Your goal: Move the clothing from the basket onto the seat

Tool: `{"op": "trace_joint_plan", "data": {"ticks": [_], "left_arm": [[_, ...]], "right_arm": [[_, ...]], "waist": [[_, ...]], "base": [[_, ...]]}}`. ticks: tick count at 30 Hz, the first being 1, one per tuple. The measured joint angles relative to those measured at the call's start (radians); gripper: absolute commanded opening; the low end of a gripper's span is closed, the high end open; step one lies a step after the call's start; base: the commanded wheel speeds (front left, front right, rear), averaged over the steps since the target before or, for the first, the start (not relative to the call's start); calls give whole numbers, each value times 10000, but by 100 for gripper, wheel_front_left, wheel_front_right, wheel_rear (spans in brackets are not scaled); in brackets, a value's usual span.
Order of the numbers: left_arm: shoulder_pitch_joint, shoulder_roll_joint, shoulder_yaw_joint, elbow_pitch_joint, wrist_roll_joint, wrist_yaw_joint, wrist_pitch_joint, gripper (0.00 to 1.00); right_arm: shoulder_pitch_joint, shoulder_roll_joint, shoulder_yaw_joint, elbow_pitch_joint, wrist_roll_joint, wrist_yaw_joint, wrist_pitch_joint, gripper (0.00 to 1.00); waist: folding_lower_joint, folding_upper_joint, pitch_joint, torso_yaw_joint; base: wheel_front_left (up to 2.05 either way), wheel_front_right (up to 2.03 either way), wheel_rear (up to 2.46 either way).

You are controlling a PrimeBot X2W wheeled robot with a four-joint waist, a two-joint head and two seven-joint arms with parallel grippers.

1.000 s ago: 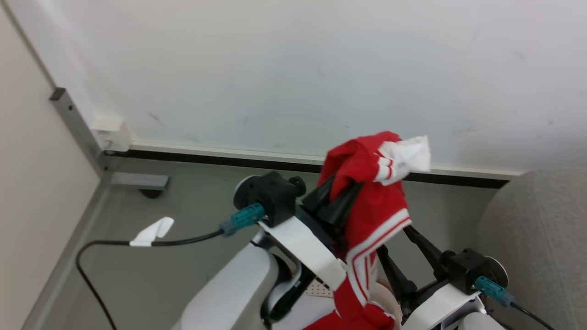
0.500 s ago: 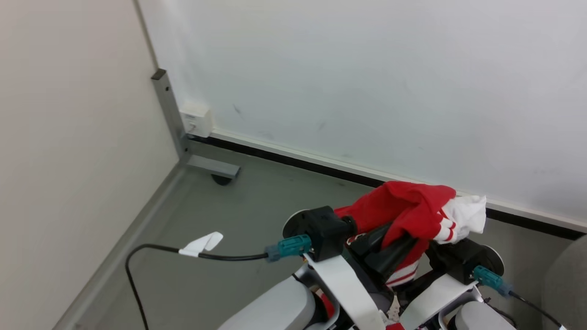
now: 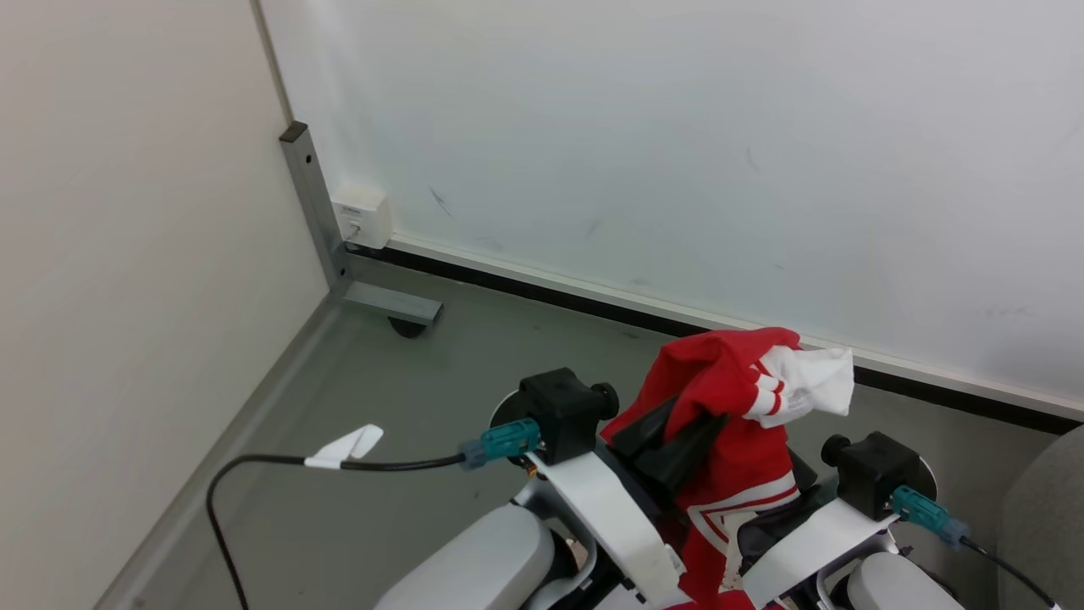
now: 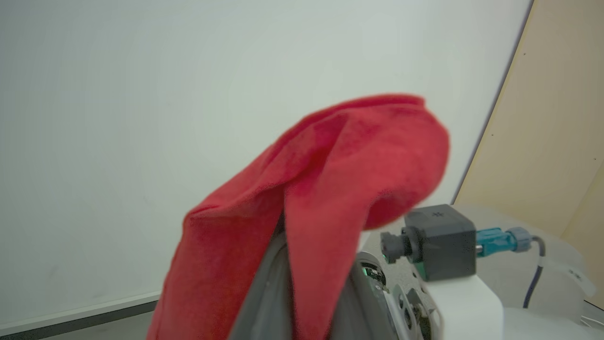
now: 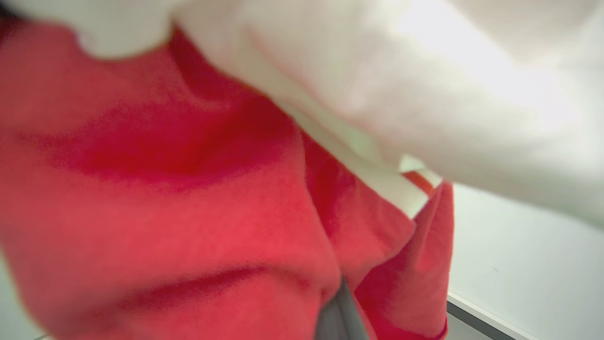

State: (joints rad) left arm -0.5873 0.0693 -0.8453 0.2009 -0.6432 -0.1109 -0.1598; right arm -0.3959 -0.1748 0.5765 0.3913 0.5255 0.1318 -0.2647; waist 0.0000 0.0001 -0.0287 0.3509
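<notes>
Clothing (image 3: 728, 424) held aloft; seat (image 3: 1046, 525) at lower right, one corner in view.
I read the clothing as a red garment with white stripes. It is bunched at the top, a crumpled white end sticks out to the right, and the striped hem hangs down. My wrist views show its red folds close up and blurred. The seat is light-grey fabric with a rounded edge, apart from the clothing.
</notes>
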Motion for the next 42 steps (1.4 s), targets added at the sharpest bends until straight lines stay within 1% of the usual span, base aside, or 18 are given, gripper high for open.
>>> {"op": "trace_joint_plan", "data": {"ticks": [5,6,7,8,14,19,29,37,42], "left_arm": [[128,73,42,278,-48,81,-128,0],[148,75,40,322,-50,96,-178,17],[151,77,36,370,-52,104,-192,47],[168,77,19,416,-65,104,-217,100],[256,136,-90,527,12,140,-449,100],[450,299,-297,594,240,155,-623,100],[442,470,-462,654,1028,105,-968,100],[397,483,-681,694,1597,-29,-1030,100],[437,506,-596,675,1866,-77,-1032,100]], "right_arm": [[207,-58,-309,-349,59,0,4,0],[238,-94,-378,-410,94,0,4,0],[280,-127,-443,-458,115,0,4,0],[318,-146,-546,-508,121,0,4,0],[374,-163,-1250,-1034,288,0,4,0],[373,-314,-2011,-1429,384,0,6,0],[416,-675,-3189,-2100,282,0,4,0],[709,-711,-4163,-2637,115,0,4,0],[916,-686,-4474,-2800,94,0,4,0]], "waist": [[0,0,102,-403],[0,0,128,-493],[0,0,156,-590],[0,0,181,-690],[0,0,357,-1403],[0,0,565,-2164],[1,0,1007,-4042],[1,0,1253,-5510],[1,0,1352,-6255]], "base": [[0,0,0],[0,0,0],[0,0,0],[0,0,0],[0,0,0],[0,0,0],[0,0,0],[0,0,0],[0,0,0]]}}
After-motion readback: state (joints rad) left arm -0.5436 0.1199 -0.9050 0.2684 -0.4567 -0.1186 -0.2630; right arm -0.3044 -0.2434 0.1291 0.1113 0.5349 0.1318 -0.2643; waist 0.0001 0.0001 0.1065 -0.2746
